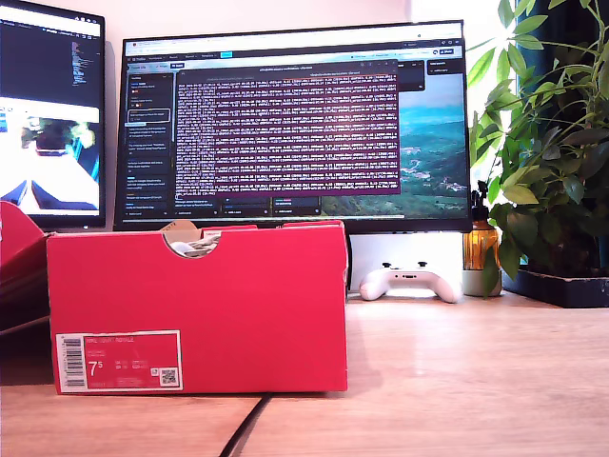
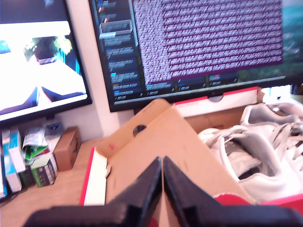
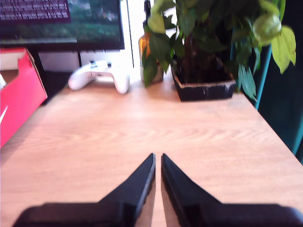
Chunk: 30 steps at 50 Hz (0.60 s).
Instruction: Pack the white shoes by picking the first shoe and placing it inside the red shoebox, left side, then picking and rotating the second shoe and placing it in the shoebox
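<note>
The red shoebox stands on the desk at the exterior view's left, its 7.5 label low on the near face. White laces show through its half-round notch. In the first wrist view both white shoes lie inside the box, with a second shoe's heel behind. My first gripper is shut and empty above a brown cardboard panel beside the shoes. My second gripper is shut and empty over bare wood, with the shoebox's red side off to one side. Neither arm shows in the exterior view.
Two monitors stand behind the box. A white game controller and a potted plant sit at the exterior view's right. The box's open lid is at its far left. A black cable runs forward under the box.
</note>
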Tool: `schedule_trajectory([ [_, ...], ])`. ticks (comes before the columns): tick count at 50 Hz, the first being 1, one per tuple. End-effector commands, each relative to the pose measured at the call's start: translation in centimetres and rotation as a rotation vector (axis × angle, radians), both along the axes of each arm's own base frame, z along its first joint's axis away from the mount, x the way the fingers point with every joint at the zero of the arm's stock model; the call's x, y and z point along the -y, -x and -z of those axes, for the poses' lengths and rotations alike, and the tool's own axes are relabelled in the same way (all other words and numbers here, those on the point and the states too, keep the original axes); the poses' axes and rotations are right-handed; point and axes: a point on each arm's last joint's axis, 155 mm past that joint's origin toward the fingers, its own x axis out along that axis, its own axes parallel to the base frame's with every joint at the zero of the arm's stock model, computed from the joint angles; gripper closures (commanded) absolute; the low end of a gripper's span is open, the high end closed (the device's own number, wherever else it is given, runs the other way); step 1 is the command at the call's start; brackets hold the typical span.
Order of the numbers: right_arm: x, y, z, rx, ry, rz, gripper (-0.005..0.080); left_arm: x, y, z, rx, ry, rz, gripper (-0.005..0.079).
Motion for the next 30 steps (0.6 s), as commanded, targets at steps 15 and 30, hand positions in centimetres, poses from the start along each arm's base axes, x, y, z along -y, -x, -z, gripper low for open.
schedule_trajectory([
  [15,-0.2,-0.4,0.4,0.031,0.036,-0.016,0.0759,-0.2,-0.4,4.1,-0.115,0.055,-0.017,0.0759],
  [30,-0.2,-0.4,0.3,0.035,0.031,-0.015,0.0759,-0.8,-0.3,5.7,-0.181,0.079,-0.054,0.0759],
])
